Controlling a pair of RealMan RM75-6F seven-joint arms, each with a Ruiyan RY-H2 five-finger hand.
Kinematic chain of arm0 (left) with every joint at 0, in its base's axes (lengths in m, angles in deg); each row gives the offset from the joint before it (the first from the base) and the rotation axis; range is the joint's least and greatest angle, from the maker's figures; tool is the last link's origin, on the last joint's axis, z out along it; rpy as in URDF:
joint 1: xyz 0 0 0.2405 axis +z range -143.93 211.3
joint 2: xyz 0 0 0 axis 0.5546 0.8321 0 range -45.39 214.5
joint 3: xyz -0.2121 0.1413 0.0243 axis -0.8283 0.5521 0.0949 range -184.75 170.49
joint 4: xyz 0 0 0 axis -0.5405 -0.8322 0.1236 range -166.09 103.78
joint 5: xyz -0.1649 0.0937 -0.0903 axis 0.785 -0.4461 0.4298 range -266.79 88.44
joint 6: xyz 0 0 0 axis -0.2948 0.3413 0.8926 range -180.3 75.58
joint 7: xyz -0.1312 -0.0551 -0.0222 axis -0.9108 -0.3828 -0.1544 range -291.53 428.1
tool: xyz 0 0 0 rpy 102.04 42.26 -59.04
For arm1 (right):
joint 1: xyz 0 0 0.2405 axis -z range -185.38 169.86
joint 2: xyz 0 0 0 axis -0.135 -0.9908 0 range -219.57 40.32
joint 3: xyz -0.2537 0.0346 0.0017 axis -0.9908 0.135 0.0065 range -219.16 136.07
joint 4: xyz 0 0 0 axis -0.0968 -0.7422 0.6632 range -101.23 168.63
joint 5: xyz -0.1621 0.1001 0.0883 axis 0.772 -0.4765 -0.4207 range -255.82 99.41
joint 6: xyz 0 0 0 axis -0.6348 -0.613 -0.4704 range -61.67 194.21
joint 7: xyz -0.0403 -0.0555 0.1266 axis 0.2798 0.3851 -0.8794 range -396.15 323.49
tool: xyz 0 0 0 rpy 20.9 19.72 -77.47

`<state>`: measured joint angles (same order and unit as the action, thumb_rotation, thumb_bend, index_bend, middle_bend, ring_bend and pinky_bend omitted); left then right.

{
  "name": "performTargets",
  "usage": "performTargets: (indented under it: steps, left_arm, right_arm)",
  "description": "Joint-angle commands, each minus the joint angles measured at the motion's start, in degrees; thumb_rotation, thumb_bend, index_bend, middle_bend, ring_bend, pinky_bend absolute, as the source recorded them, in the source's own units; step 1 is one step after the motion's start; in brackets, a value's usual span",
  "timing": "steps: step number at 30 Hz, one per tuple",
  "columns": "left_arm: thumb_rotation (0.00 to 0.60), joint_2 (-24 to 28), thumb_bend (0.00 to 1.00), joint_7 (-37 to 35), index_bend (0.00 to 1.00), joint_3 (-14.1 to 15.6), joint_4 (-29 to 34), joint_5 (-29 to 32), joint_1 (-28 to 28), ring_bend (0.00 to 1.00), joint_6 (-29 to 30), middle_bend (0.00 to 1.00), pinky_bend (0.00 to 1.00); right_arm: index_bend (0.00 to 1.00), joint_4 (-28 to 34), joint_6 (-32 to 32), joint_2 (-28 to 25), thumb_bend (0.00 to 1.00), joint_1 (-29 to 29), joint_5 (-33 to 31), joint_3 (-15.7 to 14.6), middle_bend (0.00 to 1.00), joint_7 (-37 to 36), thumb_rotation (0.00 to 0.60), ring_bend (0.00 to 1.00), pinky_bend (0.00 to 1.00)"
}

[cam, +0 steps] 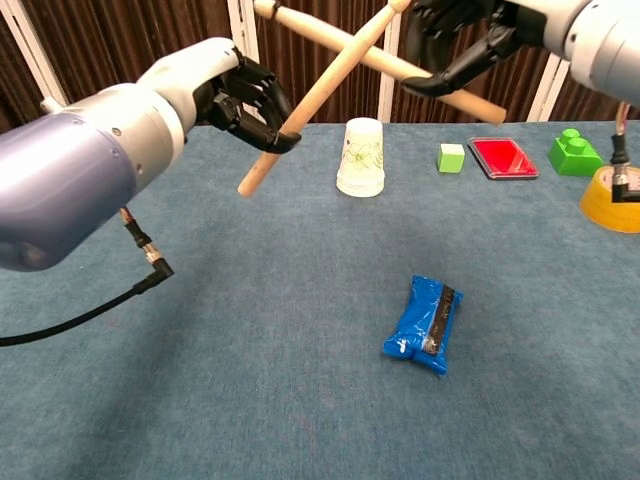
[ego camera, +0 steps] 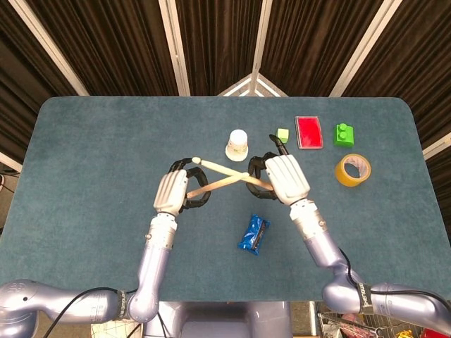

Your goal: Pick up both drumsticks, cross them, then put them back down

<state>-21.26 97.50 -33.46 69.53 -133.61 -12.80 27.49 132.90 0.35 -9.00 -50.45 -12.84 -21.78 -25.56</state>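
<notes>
Two wooden drumsticks are held crossed in the air above the table. My left hand (ego camera: 173, 191) (cam: 235, 95) grips one drumstick (cam: 318, 97) (ego camera: 215, 182), which slants up to the right. My right hand (ego camera: 283, 177) (cam: 470, 40) grips the other drumstick (cam: 345, 45) (ego camera: 224, 169), which slants up to the left, its tip near the left hand. In the chest view they cross near the top middle, above the paper cup.
A white paper cup (ego camera: 237, 144) (cam: 361, 157) stands behind the hands. A blue snack packet (ego camera: 254, 234) (cam: 424, 324) lies nearer. At the right are a small green cube (ego camera: 282, 134), a red flat box (ego camera: 309, 132), a green brick (ego camera: 344, 134) and a yellow tape roll (ego camera: 352, 170).
</notes>
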Motion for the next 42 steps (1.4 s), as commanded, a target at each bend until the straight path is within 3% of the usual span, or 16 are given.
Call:
performTargets:
  steps: [1, 9, 12, 16, 18, 24, 32, 42]
  left_arm:
    - [0.600, 3.3, 0.51, 0.7, 0.63, 1.9, 1.7, -1.1, 1.5, 0.14, -0.6, 0.53, 0.11]
    - [0.600, 18.1, 0.51, -0.1, 0.63, 9.8, 2.8, -8.1, 8.4, 0.14, -2.7, 0.53, 0.11]
    - [0.600, 20.7, 0.51, -0.9, 0.63, 11.5, 1.2, -9.3, 10.0, 0.14, -2.9, 0.53, 0.11]
    - [0.600, 22.9, 0.51, -1.6, 0.63, 15.8, -5.3, -14.1, 11.9, 0.14, -3.5, 0.53, 0.10]
    - [0.600, 22.2, 0.51, -1.9, 0.63, 18.7, -11.4, -14.1, 13.2, 0.14, -5.4, 0.53, 0.10]
    - [0.600, 17.9, 0.51, -5.5, 0.63, 19.9, -22.5, -14.4, 14.0, 0.14, -9.0, 0.53, 0.10]
    - [0.600, 11.2, 0.51, -5.9, 0.63, 18.0, -33.7, -11.7, 13.1, 0.14, -13.7, 0.53, 0.10]
    - [0.600, 5.7, 0.51, -2.7, 0.62, 17.1, -39.6, -11.5, 11.4, 0.14, -16.5, 0.53, 0.10]
  right_arm:
    - [0.67, -1.2, -0.4, -1.2, 0.43, 0.9, -0.6, 0.4, 0.64, -1.2, 0.600, 0.48, 0.06]
    - [0.67, -7.3, -1.0, -4.4, 0.43, 5.1, 3.4, -1.8, 0.64, -10.7, 0.600, 0.48, 0.06]
    - [0.68, -9.3, -1.8, -4.3, 0.43, 6.1, 6.2, -3.1, 0.64, -13.0, 0.600, 0.48, 0.06]
    - [0.68, -13.0, -4.5, -3.5, 0.43, 7.4, 12.6, -6.1, 0.64, -15.7, 0.600, 0.48, 0.06]
    - [0.68, -13.9, -5.6, -3.0, 0.43, 8.4, 15.9, -8.4, 0.64, -16.9, 0.600, 0.48, 0.06]
    - [0.68, -16.1, -6.7, -2.0, 0.43, 9.4, 19.0, -10.6, 0.64, -17.2, 0.600, 0.48, 0.06]
    - [0.68, -18.0, -6.8, -1.2, 0.43, 10.1, 19.2, -10.9, 0.64, -17.7, 0.600, 0.48, 0.06]
    - [0.68, -18.8, -6.6, -1.4, 0.43, 11.0, 19.3, -11.3, 0.64, -18.7, 0.600, 0.48, 0.06]
